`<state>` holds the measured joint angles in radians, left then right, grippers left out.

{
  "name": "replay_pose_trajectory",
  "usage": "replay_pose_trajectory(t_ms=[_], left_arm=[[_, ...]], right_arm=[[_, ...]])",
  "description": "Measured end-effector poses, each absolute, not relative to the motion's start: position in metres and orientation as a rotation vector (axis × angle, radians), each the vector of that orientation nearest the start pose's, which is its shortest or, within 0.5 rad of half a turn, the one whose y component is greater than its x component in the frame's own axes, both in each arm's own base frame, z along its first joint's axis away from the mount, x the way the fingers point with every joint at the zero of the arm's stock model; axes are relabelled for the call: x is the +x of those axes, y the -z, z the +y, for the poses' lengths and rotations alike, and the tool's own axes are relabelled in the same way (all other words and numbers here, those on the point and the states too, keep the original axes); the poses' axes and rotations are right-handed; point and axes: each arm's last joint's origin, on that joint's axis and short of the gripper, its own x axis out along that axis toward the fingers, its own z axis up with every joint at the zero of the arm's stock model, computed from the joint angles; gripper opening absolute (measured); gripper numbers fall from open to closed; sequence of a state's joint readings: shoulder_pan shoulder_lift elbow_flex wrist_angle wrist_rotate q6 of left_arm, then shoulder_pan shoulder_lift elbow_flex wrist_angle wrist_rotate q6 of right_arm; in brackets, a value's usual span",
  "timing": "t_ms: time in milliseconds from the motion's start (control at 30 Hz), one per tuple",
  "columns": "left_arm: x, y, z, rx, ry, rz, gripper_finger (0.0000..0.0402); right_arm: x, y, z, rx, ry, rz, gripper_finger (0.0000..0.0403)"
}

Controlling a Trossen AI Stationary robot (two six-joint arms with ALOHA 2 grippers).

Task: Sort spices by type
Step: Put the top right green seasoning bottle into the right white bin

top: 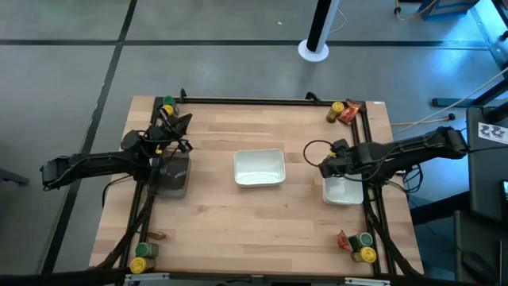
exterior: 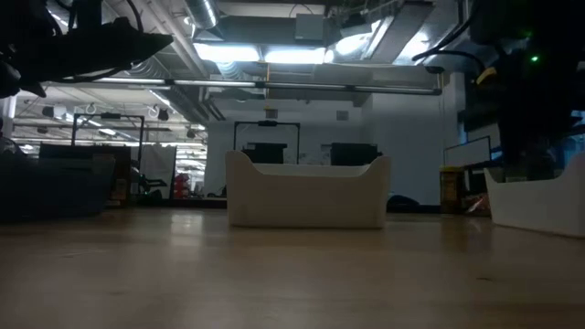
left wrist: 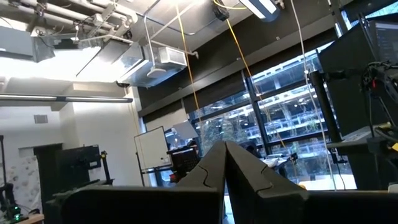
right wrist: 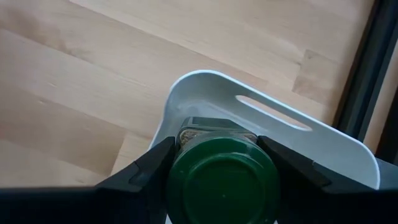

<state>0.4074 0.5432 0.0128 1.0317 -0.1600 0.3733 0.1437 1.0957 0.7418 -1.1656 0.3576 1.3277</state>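
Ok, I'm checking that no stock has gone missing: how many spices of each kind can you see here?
Green-lid jars: 4, one of them held in the right claw
Yellow-lid jars: 4
Red-orange packets: 3
Total: 11

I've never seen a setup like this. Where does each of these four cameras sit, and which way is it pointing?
High view: above the table, looking straight down on both arms, the middle white tray and the grey bin.
Low view: at tabletop height, looking level past that tray into the room; dark arm parts hang at the upper corners.
Left wrist view: on the left arm, aimed up at ceiling and windows past its shut left claw.
Right wrist view: on the right arm, looking down past the right claw gripping a green-lidded jar over the right white tray, seen also from above.
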Motion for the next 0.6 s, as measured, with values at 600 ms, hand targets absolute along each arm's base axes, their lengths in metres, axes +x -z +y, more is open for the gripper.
replay_pose_trajectory(t_ms=[600], left_arm=[[0.108,-0.214,0.052,0.419,-0.644,-0.395,0.0001]], right_arm=[[0.153,-0.239,0.012,0.659,1.06,1.147,0.0281]])
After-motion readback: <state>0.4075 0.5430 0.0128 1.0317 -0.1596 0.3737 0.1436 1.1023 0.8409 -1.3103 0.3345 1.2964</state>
